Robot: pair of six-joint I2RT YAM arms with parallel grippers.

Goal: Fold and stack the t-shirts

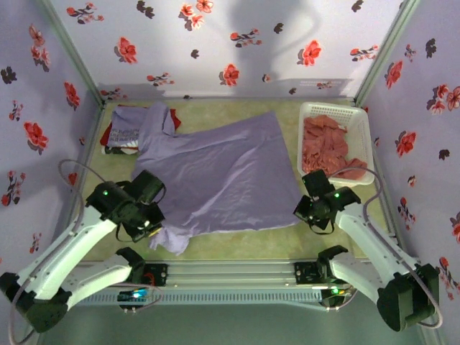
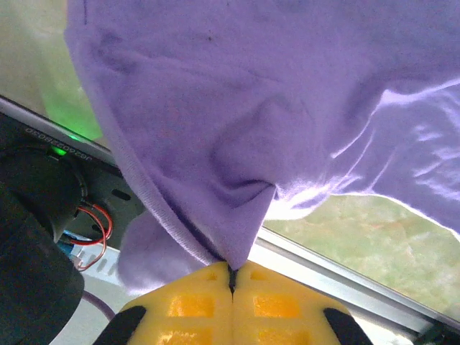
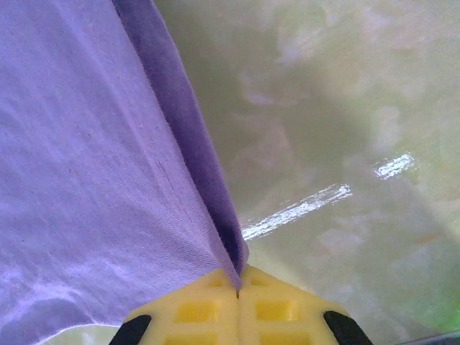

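A plain lavender-purple soft cloth t-shirt (image 1: 215, 172) lay spread across the middle of the pale green table (image 1: 287, 244). Its far corner draped over a purple lettered shirt (image 1: 123, 133) stacked on a red shirt (image 1: 108, 138), the print too small to read. The left gripper (image 2: 231, 269) had its yellow fingers pressed together on the lavender shirt's bunched near-left corner. The right gripper (image 3: 238, 279) pinched its near-right edge likewise. Crumpled salmon-red shirts (image 1: 325, 142) filled the white slatted plastic basket (image 1: 364, 136), whose near corner was hidden behind the right gripper.
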